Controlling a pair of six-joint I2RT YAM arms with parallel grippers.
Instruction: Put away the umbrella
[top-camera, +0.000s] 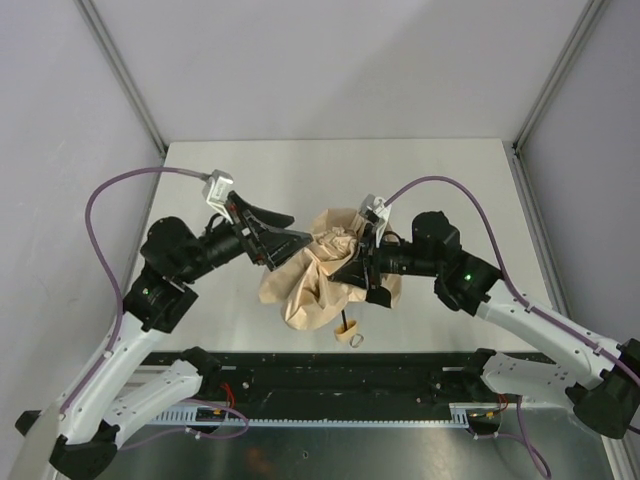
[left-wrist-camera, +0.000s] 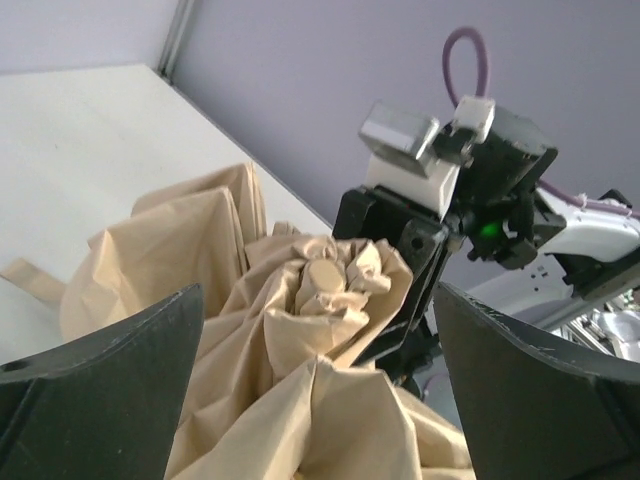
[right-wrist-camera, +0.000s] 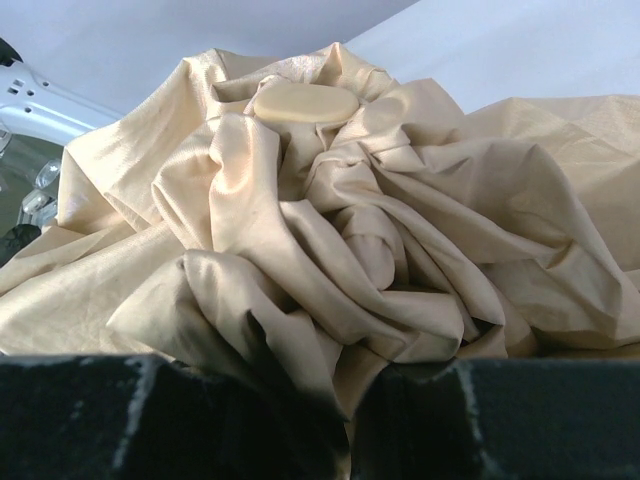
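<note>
Umbrella (top-camera: 325, 275): crumpled beige bundle held up above our bench (top-camera: 200, 180).
We see the left tool (top-camera: 293, 228) wide open beside it, right tool (top-camera: 358, 280) pinching its fabric.

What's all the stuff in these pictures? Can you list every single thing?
crumpled beige-tan fabric umbrella with thin black shaft and small pale wooden handle: one, beige-tan, held up above the middle of the table
flat pale table: one, whitish, under the umbrella
long black rail: one, black, along the table's near edge
thin purple cables: two, purple, looping from each arm's wrist
left gripper: one, black, open, a finger on either side of the fabric
right gripper: one, black, shut on umbrella fabric
</note>
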